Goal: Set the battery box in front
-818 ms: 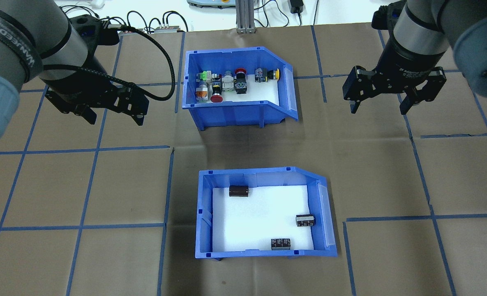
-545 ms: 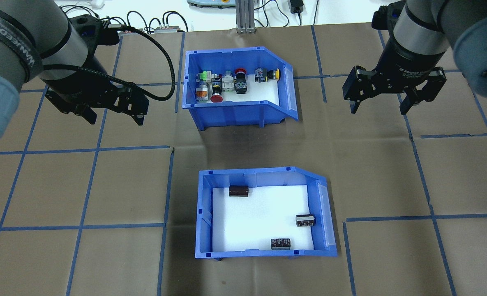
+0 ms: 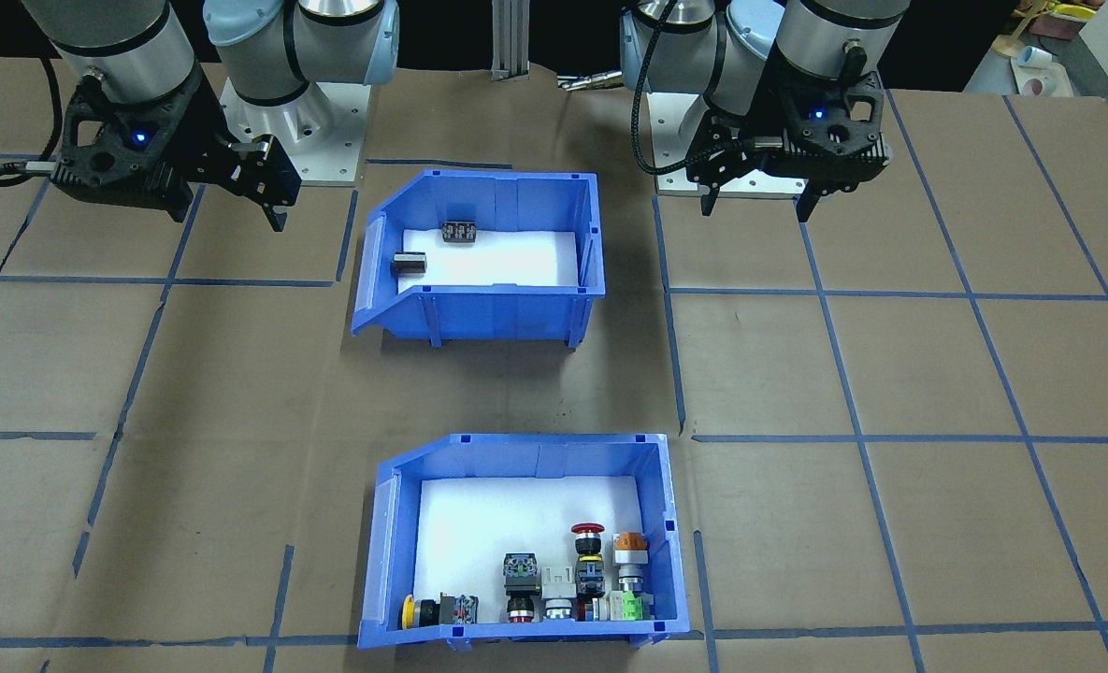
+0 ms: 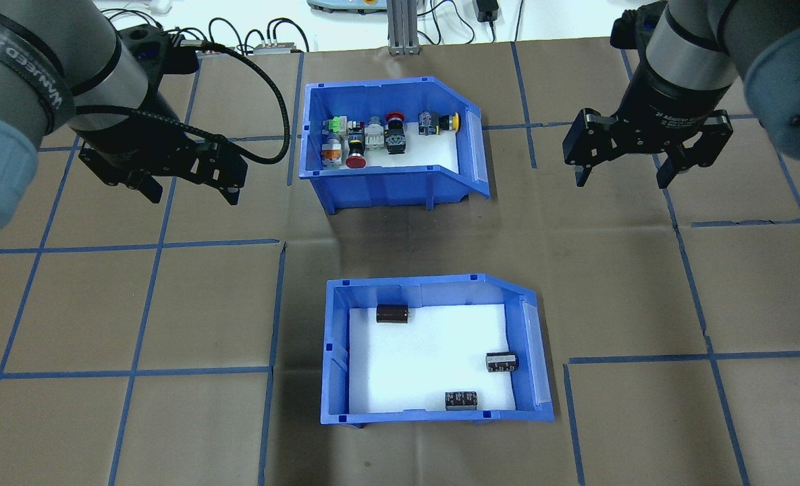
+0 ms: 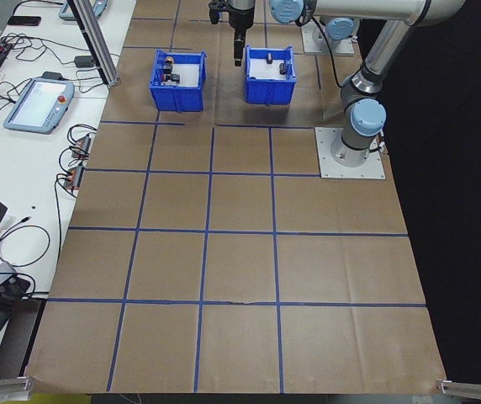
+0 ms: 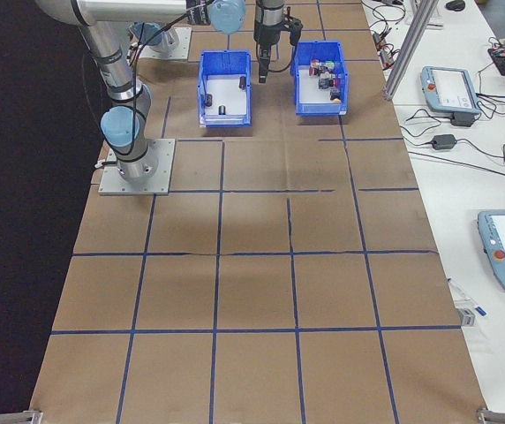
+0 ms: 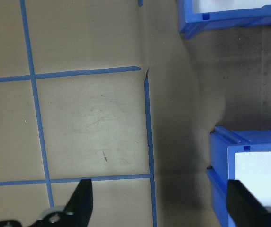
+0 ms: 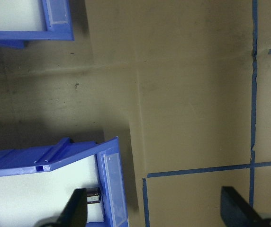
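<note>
The battery box (image 4: 335, 351) is a blue bin with white foam and three dark batteries (image 4: 392, 313), on the near side of the table. In the front view the battery box (image 3: 497, 308) sits close to my bases. My left gripper (image 4: 192, 197) hovers open and empty to its far left, above the paper. My right gripper (image 4: 621, 181) hangs open and empty to its far right. The left wrist view shows the left gripper (image 7: 161, 203) with the battery box corner (image 7: 221, 156) at lower right. The right wrist view shows the right gripper (image 8: 157, 210) beside the box's sloped end (image 8: 112, 189).
The alike blue bin (image 4: 393, 185) with colourful switches stands beyond the battery box, a strip of bare paper between them; it is nearest in the front view (image 3: 371, 561). Blue tape lines grid the brown paper. An aluminium post (image 4: 400, 27) and cables sit at the far edge.
My left arm and gripper have edged slightly to the right, toward the bins. The right arm and both bins have not moved.
</note>
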Robot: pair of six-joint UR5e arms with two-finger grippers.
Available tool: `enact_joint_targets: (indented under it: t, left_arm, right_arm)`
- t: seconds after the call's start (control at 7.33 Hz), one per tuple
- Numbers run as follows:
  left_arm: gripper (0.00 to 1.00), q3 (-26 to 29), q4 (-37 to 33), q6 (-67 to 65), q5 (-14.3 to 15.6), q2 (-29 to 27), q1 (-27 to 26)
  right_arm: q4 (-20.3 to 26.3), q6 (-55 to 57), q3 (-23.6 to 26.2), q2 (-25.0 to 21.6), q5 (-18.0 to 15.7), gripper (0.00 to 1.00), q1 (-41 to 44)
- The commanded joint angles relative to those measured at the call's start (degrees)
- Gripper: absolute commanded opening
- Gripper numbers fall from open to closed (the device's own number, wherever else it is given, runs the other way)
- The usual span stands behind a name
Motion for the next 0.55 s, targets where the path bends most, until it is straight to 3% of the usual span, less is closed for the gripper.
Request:
enact_joint_targets:
  t: [0.0, 0.41]
  left_arm:
    - [0.99, -0.2, 5.9, -0.8, -0.1, 0.0, 0.1]
    - [0.99, -4.7, 8.6, -13.1, 0.1, 1.0, 0.2]
  right_arm:
    - [-0.1, 0.0, -0.1, 0.2, -0.3, 1.00, 0.0]
    - [-0.3, -5.1, -0.7, 1.4, 0.1, 1.00, 0.0]
